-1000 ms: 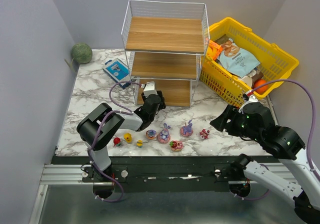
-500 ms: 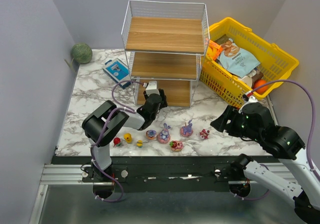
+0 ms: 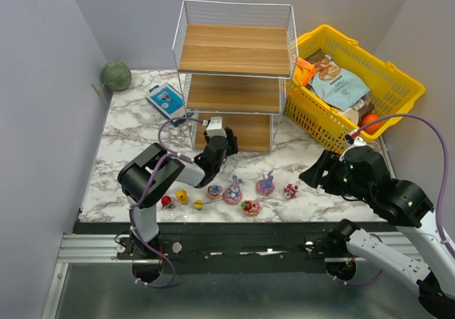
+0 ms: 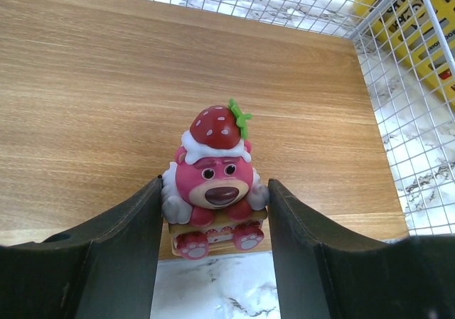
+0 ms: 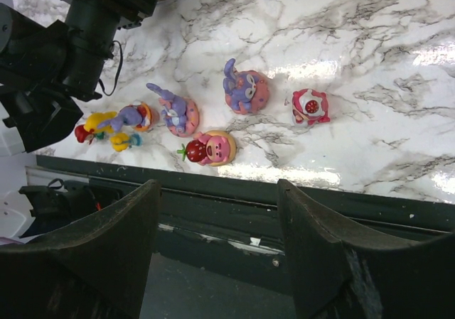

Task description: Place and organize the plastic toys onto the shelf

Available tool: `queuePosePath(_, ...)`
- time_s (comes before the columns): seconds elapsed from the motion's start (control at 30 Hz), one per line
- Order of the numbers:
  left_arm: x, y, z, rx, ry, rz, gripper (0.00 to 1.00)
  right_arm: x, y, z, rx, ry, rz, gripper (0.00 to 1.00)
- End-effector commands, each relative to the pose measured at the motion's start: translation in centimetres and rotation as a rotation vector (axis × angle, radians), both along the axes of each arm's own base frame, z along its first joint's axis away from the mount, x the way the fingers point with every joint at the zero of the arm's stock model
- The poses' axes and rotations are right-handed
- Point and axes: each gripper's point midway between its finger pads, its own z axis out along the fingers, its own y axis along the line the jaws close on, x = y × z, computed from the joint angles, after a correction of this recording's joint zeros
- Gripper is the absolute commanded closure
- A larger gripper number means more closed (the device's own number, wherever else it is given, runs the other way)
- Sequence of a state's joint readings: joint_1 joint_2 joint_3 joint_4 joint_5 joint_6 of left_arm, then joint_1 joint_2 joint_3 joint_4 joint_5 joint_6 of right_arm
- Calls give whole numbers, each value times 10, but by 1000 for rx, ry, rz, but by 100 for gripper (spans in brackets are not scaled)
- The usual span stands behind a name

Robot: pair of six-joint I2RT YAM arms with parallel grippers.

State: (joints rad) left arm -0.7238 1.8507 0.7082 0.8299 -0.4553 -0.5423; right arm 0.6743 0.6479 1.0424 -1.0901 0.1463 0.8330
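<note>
My left gripper (image 4: 214, 184) is shut on a pink bear cake toy (image 4: 213, 184) with a strawberry on its head. It holds the toy upright at the front edge of the shelf's (image 3: 234, 49) bottom board (image 4: 106, 84). In the top view this gripper (image 3: 225, 144) reaches into the bottom tier and hides the toy. Several more toys lie in a row near the table's front edge: a purple bunny (image 3: 266, 185), a red-white one (image 3: 290, 190), a cake one (image 3: 249, 207), a yellow one (image 3: 182, 196). My right gripper (image 5: 217, 191) is open and empty, above the front edge right of them.
A yellow basket (image 3: 398, 77) with snack packets stands right of the shelf. A blue-white box (image 3: 165, 100) lies left of the shelf and a green ball (image 3: 115, 75) sits at the back left. Walls close in on both sides.
My left gripper has moved a little further toward the shelf's bottom tier with the toy. The right arm and the toys on the table have not moved.
</note>
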Motion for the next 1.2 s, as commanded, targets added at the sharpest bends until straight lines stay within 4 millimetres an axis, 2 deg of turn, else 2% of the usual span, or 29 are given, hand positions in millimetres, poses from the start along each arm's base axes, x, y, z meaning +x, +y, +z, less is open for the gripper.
queuePosePath(0.0, -25, 8, -47, 117, 105, -27, 94, 2, -2, -2, -7, 0, -16, 27)
queuePosePath(0.2, -28, 10, -59, 176, 116, -22, 94, 1, -1, -4, -5, 3, -10, 27)
queuePosePath(0.4, -27, 9, -60, 198, 117, -19, 88, -1, -1, -5, -1, 4, -11, 27)
queuePosePath(0.73, -30, 8, -60, 212, 122, -15, 63, -2, -2, -4, 11, 0, -15, 27)
queuePosePath(1.17, -31, 5, -58, 211, 124, -27, 46, -1, 1, -4, 11, 8, -9, 27)
